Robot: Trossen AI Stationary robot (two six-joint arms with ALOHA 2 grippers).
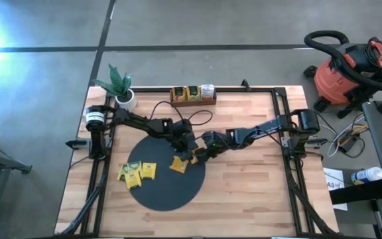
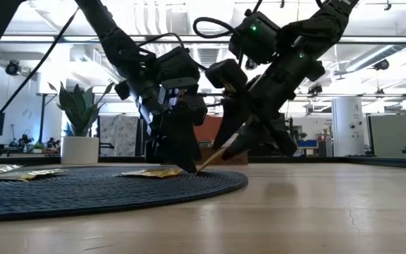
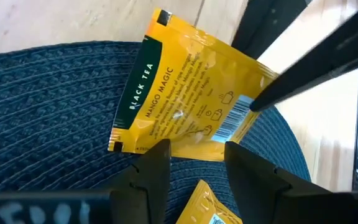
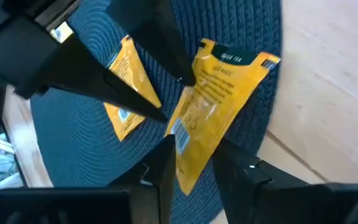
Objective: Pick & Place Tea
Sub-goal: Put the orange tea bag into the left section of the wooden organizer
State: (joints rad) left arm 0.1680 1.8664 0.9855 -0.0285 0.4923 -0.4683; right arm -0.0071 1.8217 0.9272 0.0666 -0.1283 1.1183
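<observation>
A yellow tea packet point(image 4: 213, 99) marked black tea sits tilted on the black round mat point(image 1: 164, 189), near its far right part. My right gripper point(image 4: 191, 146) is closing on its barcode end. My left gripper point(image 3: 194, 158) stands open just left of it, fingertips down at the mat by the packet's other edge point(image 3: 166, 146). A second yellow packet point(image 4: 126, 93) lies flat under the left fingers. Several more packets point(image 1: 138, 171) lie on the mat's left part. My right gripper has the packet's barcode end point(image 4: 180, 132) between its two fingers, slanting down from the table's right. The barcode end is raised; the opposite end point(image 2: 200, 168) rests on the mat, so the packet stands tilted. My left gripper's fingers point(image 3: 157, 163) stand at the packet's edge; I cannot tell whether they touch it.
A brown wooden tray point(image 1: 193, 101) with tea boxes stands at the far edge, with a potted plant point(image 1: 121, 89) at the far left corner. Bare wooden tabletop point(image 1: 251, 192) lies right of the mat. A red shop vacuum point(image 1: 350, 70) stands beyond the table's right side.
</observation>
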